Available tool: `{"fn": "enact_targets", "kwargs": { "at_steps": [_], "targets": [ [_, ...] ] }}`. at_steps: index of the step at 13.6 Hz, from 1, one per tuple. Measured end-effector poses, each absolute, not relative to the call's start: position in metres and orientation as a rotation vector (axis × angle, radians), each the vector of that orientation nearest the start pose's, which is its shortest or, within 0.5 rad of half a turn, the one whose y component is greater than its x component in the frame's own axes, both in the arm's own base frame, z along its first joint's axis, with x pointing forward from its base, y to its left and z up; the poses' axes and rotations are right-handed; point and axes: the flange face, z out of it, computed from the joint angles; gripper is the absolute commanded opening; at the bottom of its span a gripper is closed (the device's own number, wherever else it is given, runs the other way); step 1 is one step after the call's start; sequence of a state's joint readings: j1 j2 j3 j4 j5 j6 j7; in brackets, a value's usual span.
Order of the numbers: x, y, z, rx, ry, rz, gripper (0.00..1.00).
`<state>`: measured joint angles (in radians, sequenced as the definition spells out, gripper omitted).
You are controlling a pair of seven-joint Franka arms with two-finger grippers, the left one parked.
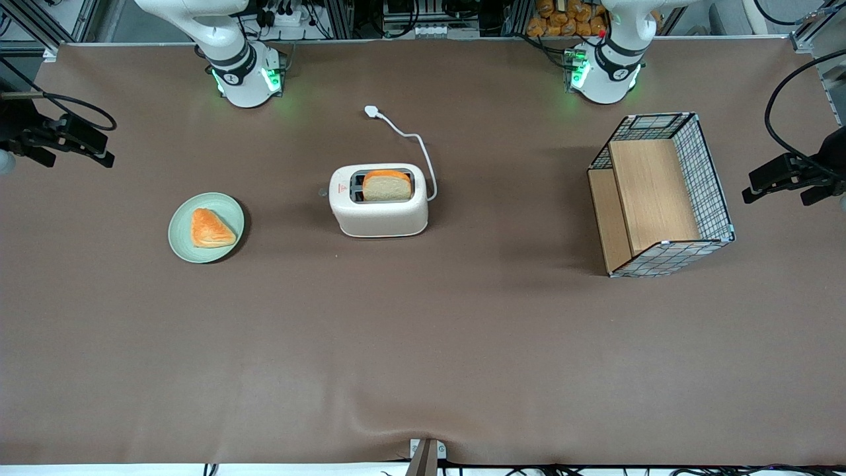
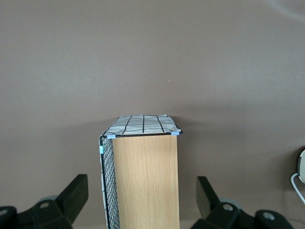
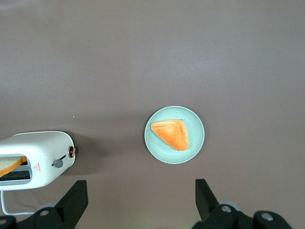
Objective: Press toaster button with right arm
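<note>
I see my right arm (image 1: 228, 49) in the front view by its black gripper at the left edge and near its base: a white segment with a dark band and green lights glowing at the mount, rising out of the frame at the table edge farthest from that camera. From its wrist camera I look straight down, so the wrist is held high with the gripper (image 3: 140, 202) pointing downward, hanging in the air well above the table. Its two black fingers (image 3: 71, 202) are spread wide apart with nothing between them, and they touch nothing. The tips sit level with each other, so the hand is not tilted to either side
</note>
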<state>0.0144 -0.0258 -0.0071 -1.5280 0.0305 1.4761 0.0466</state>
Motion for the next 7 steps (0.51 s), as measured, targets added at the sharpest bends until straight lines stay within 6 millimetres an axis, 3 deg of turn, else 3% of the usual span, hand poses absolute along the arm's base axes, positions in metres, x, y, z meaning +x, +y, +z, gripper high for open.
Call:
{"fn": "enact_targets", "kwargs": {
  "at_steps": [7],
  "targets": [
    [0.544, 0.004, 0.637, -3.111, 0.068, 0.082, 1.0]
  ]
}}
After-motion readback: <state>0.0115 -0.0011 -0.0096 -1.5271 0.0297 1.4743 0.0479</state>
